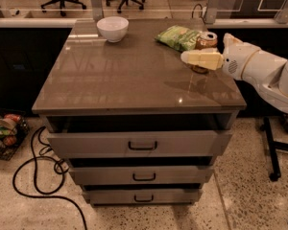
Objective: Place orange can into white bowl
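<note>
The orange can (207,40) stands upright at the far right of the brown cabinet top (125,75), right next to a green snack bag. My gripper (191,58), cream-coloured on a white arm reaching in from the right, sits level with the can and covers its lower half in the camera view. I cannot tell whether it touches the can. The white bowl (112,28) stands empty at the far left of the top, well away from the gripper.
The green crinkled snack bag (178,36) lies just left of the can. Below the top are three drawers (142,145), slightly pulled out. A black cable (38,176) and a basket of items (5,131) lie on the floor at left. Office chairs stand behind.
</note>
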### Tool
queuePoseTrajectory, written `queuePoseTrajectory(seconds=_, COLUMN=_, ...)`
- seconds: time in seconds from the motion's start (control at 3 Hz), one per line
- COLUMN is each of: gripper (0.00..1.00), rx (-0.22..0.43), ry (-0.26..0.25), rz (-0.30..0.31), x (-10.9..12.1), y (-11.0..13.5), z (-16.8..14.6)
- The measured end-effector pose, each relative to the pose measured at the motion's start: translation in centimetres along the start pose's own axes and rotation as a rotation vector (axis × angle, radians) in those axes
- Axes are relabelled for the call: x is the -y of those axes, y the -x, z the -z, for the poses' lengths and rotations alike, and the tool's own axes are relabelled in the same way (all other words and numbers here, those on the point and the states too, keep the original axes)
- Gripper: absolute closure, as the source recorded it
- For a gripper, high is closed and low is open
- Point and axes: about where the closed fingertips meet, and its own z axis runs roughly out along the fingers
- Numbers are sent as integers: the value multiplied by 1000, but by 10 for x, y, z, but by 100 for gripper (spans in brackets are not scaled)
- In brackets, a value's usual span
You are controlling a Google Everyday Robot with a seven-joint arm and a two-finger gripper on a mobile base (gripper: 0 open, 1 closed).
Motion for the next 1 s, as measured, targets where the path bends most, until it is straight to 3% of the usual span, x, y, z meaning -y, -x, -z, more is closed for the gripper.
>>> queuePoseTrajectory(seconds=0.33, gripper=0, rx=-156, ry=-12, rz=69, x=13, y=-18, z=3)
queuePoseTrajectory(seconds=0.67, gripper=0, rx=-148, ry=-16, rz=67, x=21, y=-24, z=-3)
queuePoseTrajectory(seconds=1.0, gripper=0, rx=-97, ry=-15, rz=43, x=26, y=-34, z=-18)
